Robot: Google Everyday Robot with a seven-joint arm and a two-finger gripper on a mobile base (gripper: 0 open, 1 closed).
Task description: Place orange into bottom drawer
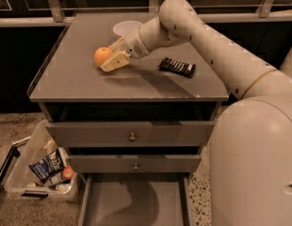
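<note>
Nearest me, the bottom drawer stands pulled out at floor level, and a clear bin of packets sits to its left. Above it are two drawer fronts with knobs. On the cabinet top, the gripper reaches in from the right, up against the orange; I cannot tell whether it has a grip. A dark snack bar lies to the right, and a white bowl stands behind.

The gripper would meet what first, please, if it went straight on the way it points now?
The orange: the gripper, open above the cabinet top, points at it, and the fruit sits right at its fingertips. Whether they touch is unclear.
</note>
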